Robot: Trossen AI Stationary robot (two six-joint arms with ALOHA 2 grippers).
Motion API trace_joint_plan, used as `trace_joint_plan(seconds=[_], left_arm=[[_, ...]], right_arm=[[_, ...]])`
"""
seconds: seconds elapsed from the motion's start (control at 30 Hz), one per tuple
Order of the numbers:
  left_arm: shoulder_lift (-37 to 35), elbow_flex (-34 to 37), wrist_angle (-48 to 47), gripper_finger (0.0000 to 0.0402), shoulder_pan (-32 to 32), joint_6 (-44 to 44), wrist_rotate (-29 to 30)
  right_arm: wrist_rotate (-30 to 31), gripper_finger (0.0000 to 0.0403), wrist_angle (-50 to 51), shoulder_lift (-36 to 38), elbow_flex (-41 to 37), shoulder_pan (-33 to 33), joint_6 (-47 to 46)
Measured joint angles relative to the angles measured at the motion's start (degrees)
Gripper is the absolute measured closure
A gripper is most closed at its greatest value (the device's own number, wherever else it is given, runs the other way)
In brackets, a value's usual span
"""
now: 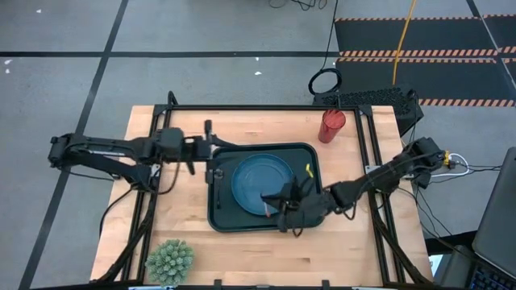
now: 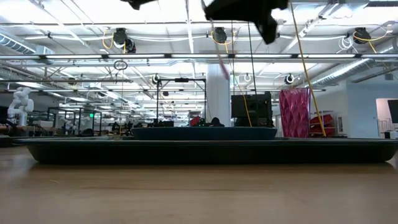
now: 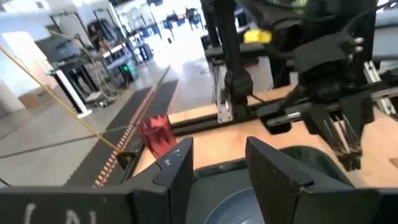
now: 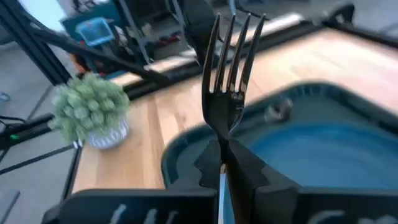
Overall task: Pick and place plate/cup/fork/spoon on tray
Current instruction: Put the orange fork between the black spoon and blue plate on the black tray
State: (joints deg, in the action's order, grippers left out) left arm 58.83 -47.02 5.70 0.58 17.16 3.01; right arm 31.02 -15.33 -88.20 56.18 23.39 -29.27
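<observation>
Right wrist view shows right pincer (image 4: 229,163) gripping fork (image 4: 228,74); left pincer (image 3: 221,171) open.

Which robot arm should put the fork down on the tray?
The right one, probably. Its end effector is shut on the fork above the plate and tray. The left end effector is open and holds nothing.

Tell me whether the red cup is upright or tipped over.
Upright. The cup stands on the bare table, outside the tray, its ribbed sides vertical in the low view and its rim on top in the high view.
</observation>
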Motion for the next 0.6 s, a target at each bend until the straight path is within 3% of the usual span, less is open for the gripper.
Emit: trace_joint_plan(seconds=[0.17,0.4,0.6], left_arm=[[-8.4,6.9,5.3,0.0250,0.5,-0.2,0.0],[-17.0,11.2,5.7,0.0250,1.3,-2.4,0.1],[-19.1,11.8,3.0,0.0250,1.3,-2.5,4.5]], right_arm=[[-7.5,0.0403,-10.1,-3.5,1.4,-4.4,7.6],[-17.2,0.0403,-9.2,-14.6,13.3,-10.0,12.6],[-19.4,0.0403,-4.8,-22.0,23.8,-13.4,16.2]])
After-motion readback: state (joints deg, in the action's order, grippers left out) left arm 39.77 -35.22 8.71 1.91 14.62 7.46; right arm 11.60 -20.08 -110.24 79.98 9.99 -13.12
